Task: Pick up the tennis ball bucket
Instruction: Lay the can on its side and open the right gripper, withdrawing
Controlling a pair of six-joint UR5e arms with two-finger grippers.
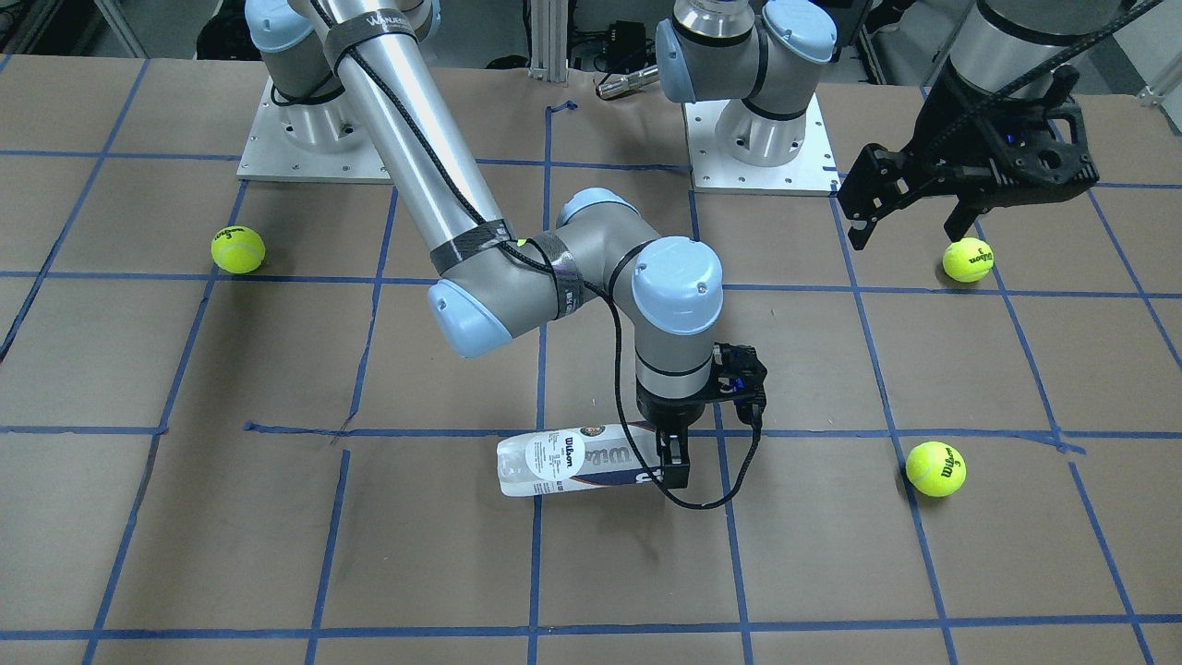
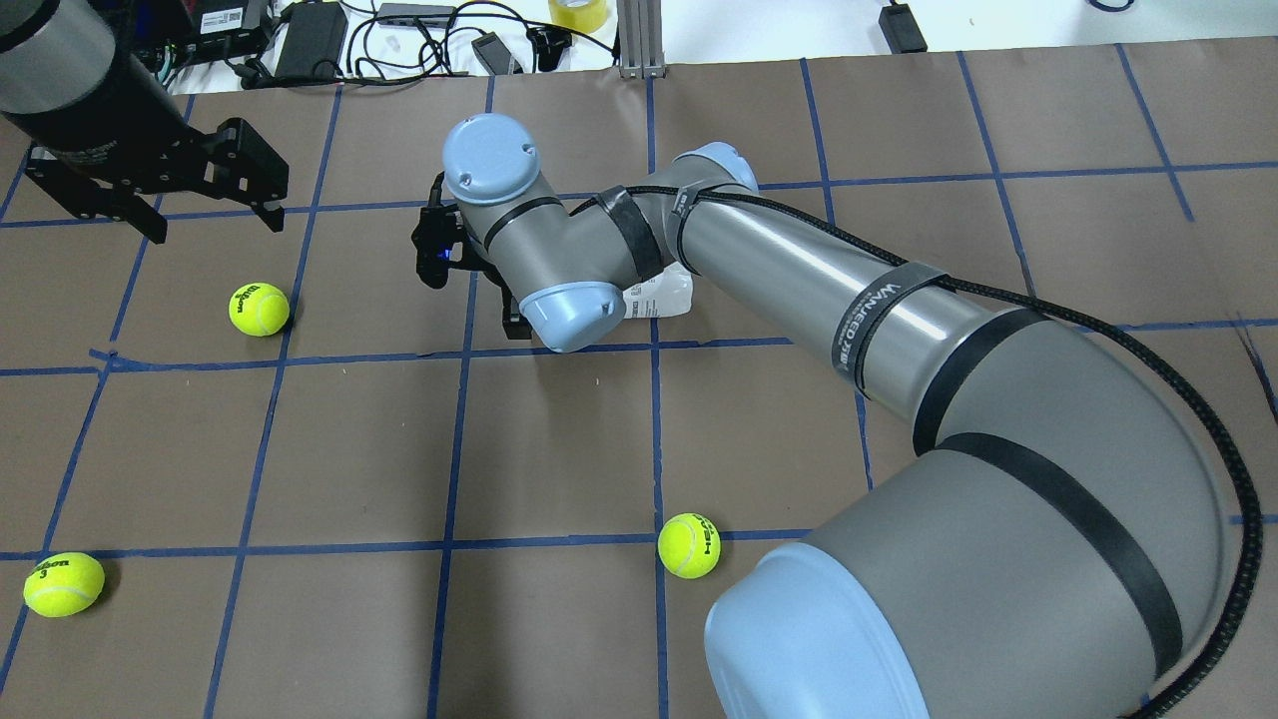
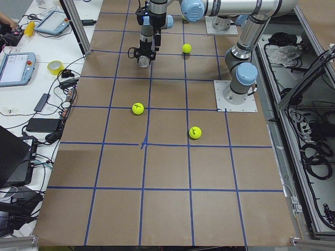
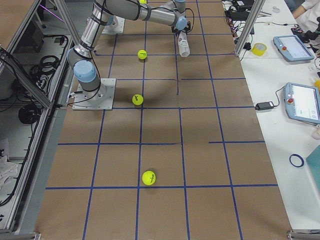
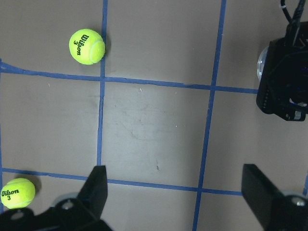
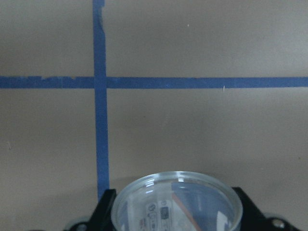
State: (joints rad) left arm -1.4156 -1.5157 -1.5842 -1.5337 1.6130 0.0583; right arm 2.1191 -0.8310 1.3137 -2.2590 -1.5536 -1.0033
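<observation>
Release looks under way: black right gripper (image 1: 670, 460) opening at one end of the clear plastic, Wilson-labelled cylindrical tennis ball bucket (image 1: 563, 465), lying sideways just beside the blue tape line (image 1: 416, 431); next, probably a steady raise.

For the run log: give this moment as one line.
phase: release | right gripper: opening at tennis ball bucket end | tennis ball bucket: on its side on table | left gripper: open, empty
</observation>
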